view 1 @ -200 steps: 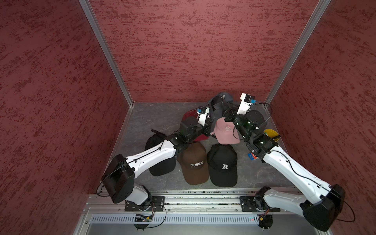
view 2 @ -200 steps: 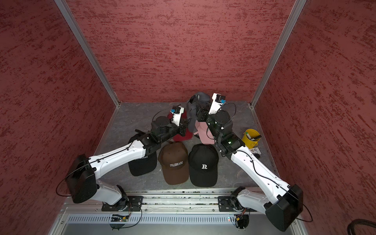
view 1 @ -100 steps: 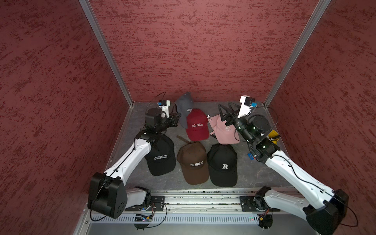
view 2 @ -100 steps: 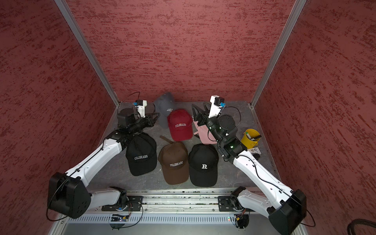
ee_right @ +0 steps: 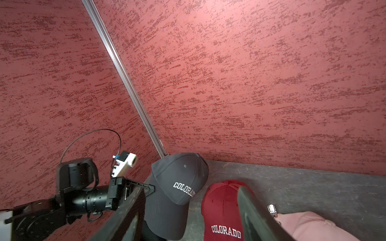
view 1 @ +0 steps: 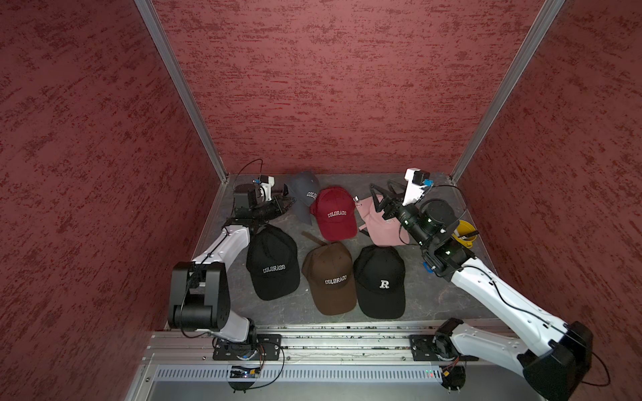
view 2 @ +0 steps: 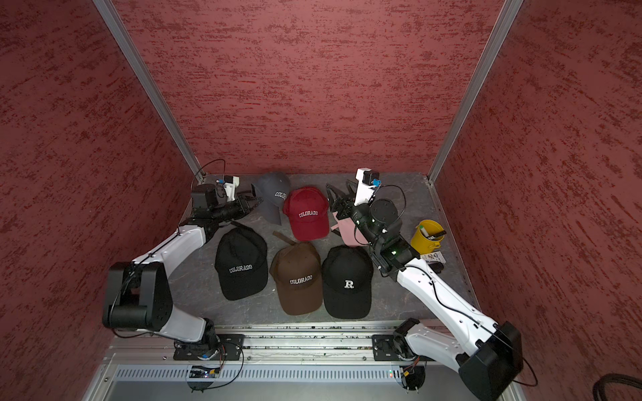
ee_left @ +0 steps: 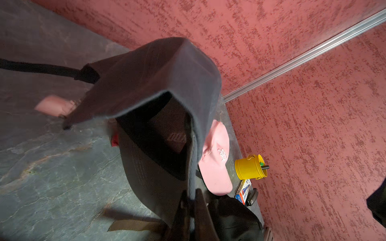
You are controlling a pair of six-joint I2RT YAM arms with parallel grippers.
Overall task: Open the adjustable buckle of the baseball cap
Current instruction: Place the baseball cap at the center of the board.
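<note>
Red walls, grey tabletop point(view 1: 427, 302) — left end effector point(view 1: 290, 201) is clamped on the grey cap point(view 1: 304, 189) at its tips. Right end effector point(view 1: 382, 187), spread apart, should come closer and tug gently — I cannot see the grey cap's buckle.

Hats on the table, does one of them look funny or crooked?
Yes, the grey cap at the back. The front caps lie flat, but this one is tipped up on its side, its edge pinched in the left pincer.
</note>
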